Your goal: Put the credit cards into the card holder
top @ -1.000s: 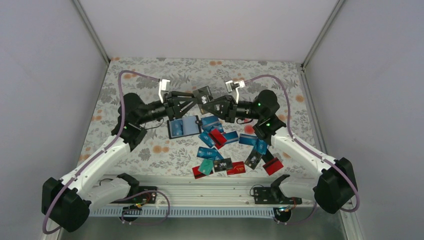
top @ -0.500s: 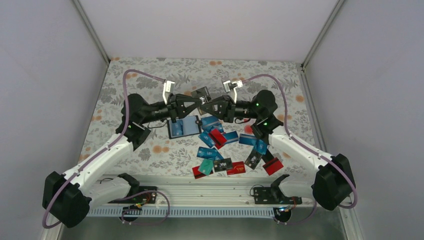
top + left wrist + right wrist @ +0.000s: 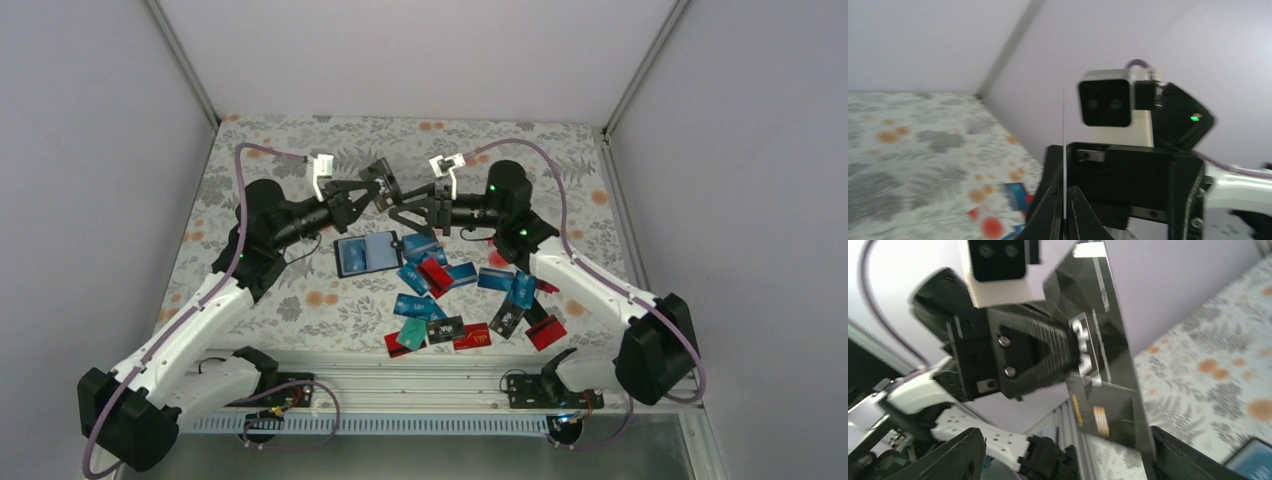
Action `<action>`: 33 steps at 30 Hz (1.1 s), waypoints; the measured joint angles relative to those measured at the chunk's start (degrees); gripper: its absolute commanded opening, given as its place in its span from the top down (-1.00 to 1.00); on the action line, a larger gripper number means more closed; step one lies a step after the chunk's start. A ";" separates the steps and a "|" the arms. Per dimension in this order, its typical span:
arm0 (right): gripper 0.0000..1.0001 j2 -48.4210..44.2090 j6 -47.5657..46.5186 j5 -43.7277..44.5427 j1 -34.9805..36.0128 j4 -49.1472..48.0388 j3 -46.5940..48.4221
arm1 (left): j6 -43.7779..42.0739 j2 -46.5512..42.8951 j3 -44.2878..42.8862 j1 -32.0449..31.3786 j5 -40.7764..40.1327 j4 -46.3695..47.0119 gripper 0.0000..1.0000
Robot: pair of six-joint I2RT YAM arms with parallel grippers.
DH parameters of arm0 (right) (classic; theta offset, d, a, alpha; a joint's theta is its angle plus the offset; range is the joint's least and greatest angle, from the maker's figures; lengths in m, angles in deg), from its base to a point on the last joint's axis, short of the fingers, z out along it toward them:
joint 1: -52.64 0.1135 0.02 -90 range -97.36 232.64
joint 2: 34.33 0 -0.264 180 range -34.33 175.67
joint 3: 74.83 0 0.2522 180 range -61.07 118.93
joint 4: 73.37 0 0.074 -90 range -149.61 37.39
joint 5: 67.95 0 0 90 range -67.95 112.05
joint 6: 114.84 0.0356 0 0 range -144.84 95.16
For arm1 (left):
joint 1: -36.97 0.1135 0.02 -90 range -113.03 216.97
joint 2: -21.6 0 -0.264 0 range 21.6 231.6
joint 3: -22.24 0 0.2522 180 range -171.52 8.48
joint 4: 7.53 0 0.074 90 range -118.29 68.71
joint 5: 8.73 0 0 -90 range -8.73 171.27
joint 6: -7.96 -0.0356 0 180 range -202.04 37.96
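Left arm is stretching toward three o'clock, left pincer (image 3: 374, 192) pinching a thin, glossy black card (image 3: 382, 184) upright. Right pincer (image 3: 402, 214) is pointing toward nine o'clock, fingers spread wide.

The left arm (image 3: 215, 300) goes up from its base at the near edge, bends at the elbow, and reaches in toward the middle. The right arm (image 3: 580, 280) does the same from the other side. Both wrists are up in the air, lying almost flat, and they point at each other. The left gripper (image 3: 372, 192) is pinched tight on a thin black card (image 3: 384, 180). The card stands on its edge between the fingers (image 3: 1052, 212). The right gripper (image 3: 405, 213) is just beside the left one, facing it, with its jaws spread wide.
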 measured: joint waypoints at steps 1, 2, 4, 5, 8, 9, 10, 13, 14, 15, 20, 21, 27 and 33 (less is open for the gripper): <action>-0.57 1.31 -1.60 0.68 0.00 2.67 1.20 | -0.90 -0.20 0.02 1.18 -1.75 -1.99 0.95; -0.56 2.49 -2.75 1.33 0.00 4.66 2.03 | -1.44 -0.22 0.17 2.36 -3.23 -3.32 0.95; -0.51 5.68 -5.38 2.58 0.00 9.62 3.67 | -2.36 -0.24 1.90 5.77 -5.84 -5.29 0.95; -0.49 7.50 -6.54 3.17 0.02 11.93 4.46 | -2.45 -0.22 2.89 6.99 -6.56 -5.90 0.95; -0.41 14.91 -9.68 4.44 0.42 19.08 8.28 | -2.34 -0.04 9.09 12.74 -7.63 -6.54 0.95; -0.40 17.22 -10.60 4.83 0.68 20.65 9.42 | -2.14 0.07 10.36 13.64 -7.61 -6.60 0.95; -0.38 20.13 -11.61 5.31 1.07 22.99 11.02 | -1.79 0.55 12.83 15.85 -7.04 -6.05 0.95; -0.31 27.91 -14.05 7.76 2.73 28.15 14.53 | -0.17 3.04 18.38 20.79 -5.18 -4.68 0.95; -0.29 29.51 -14.51 8.52 3.17 29.35 15.06 | 0.52 3.98 19.96 22.25 -4.35 -3.80 0.95; -0.26 31.12 -14.84 9.57 3.61 30.77 15.54 | 1.03 5.07 21.40 23.65 -3.58 -3.06 0.95; -0.11 35.60 -16.37 16.28 4.22 36.35 17.14 | 2.23 10.88 24.04 25.49 0.09 0.96 0.95; -0.08 36.04 -16.61 17.51 4.17 37.07 17.68 | 2.36 11.91 24.39 25.53 0.98 2.40 0.95; 0.08 36.81 -17.09 21.29 2.21 37.83 18.78 | 2.58 17.20 25.18 25.73 4.79 7.93 0.95; 0.29 37.55 -17.68 21.55 -1.14 37.79 18.78 | 2.49 22.14 24.92 25.73 7.58 10.64 0.95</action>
